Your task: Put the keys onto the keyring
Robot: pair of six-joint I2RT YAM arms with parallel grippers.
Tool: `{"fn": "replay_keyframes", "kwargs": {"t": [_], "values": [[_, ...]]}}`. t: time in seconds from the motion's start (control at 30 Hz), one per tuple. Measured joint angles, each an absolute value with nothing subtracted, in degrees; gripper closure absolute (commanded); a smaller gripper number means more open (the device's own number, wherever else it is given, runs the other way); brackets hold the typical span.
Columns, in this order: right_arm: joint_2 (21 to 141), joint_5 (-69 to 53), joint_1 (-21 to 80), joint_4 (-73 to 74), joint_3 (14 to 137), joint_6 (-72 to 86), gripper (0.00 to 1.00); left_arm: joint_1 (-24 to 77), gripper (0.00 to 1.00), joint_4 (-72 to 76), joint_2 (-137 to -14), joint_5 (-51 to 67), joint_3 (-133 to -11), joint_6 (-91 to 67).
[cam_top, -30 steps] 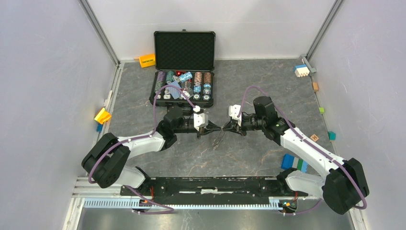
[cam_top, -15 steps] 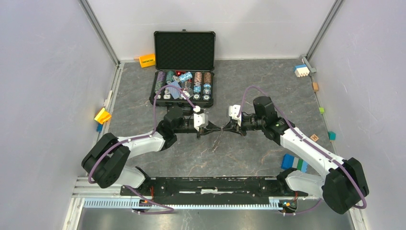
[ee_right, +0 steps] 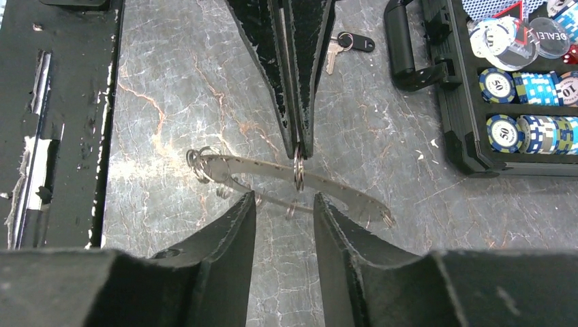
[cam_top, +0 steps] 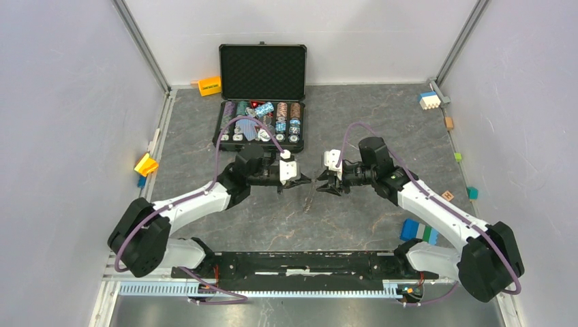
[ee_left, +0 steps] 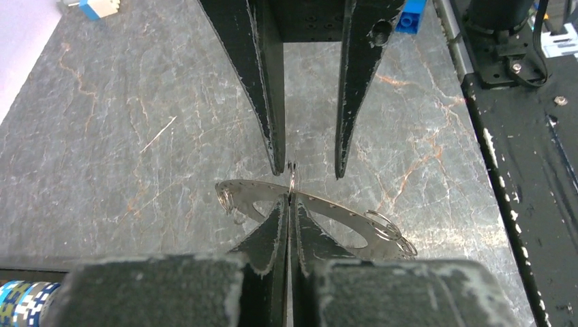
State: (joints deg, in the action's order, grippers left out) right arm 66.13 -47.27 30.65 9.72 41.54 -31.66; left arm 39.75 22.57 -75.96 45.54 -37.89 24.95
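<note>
the flat grey metal keyring (ee_left: 327,208) with the toothed edge hangs in the air over the middle of the grey marbled table (ee_left: 136,136), nearly edge-on to both wrist cameras, with a few small wire loops dangling from its rim. my left gripper (ee_left: 290,201) has its claw fully pinched together on the ring's upper edge, right at a small wire loop, and carries the whole weight. my right gripper (ee_right: 284,199) faces it with its claw part open. its fingers stand either side of a small wire loop and hold nothing.

one small silver key with a dark round head (ee_right: 347,44) lies flat on the table beyond the left gripper, close to the handle of the black case (ee_right: 470,136) of poker chips (ee_right: 504,126). i can't make out other keys.

i judge the step in hand to be freeing the right arm to fetch that key. to do it well i'd hold the left wrist dead steady, back the right claw straight out so no finger snags a loop, then take the key by its head, leaving the hole clear.
</note>
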Motion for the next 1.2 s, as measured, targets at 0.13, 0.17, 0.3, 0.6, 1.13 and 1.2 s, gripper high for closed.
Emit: {"fn": "replay_keyframes", "kwargs": {"t": [0.13, 0.17, 0.3, 0.6, 1.13, 1.2], "values": [[66.26, -47.27, 30.65, 10.22, 42.19, -32.01, 0.56, 39.75, 0.98, 16.16, -74.67, 43.90, -39.83, 28.29], [66.26, -47.24, 30.65, 10.28, 42.46, -32.05, 0.55, 39.72, 0.98, 15.03, -74.19, 43.62, -39.99, 29.02], [66.11, -46.02, 30.65, 10.68, 44.05, -32.01, 0.52, 38.94, 0.98, 10.79, -71.81, 44.05, -40.10, 31.00], [67.29, -39.77, 30.65, 10.35, 52.21, -29.39, 0.50, 33.95, 0.98, -12.64, -60.42, 45.12, -46.19, 40.49], [103.04, -36.58, 36.14, 5.13, 74.81, -23.49, 0.52, 31.57, 0.98, -46.76, -42.28, 38.24, -51.99, 45.36], [108.62, -37.60, 37.95, 6.66, 80.01, -24.38, 0.53, 31.57, 0.98, -48.84, -41.43, 37.93, -53.49, 45.41]]}}
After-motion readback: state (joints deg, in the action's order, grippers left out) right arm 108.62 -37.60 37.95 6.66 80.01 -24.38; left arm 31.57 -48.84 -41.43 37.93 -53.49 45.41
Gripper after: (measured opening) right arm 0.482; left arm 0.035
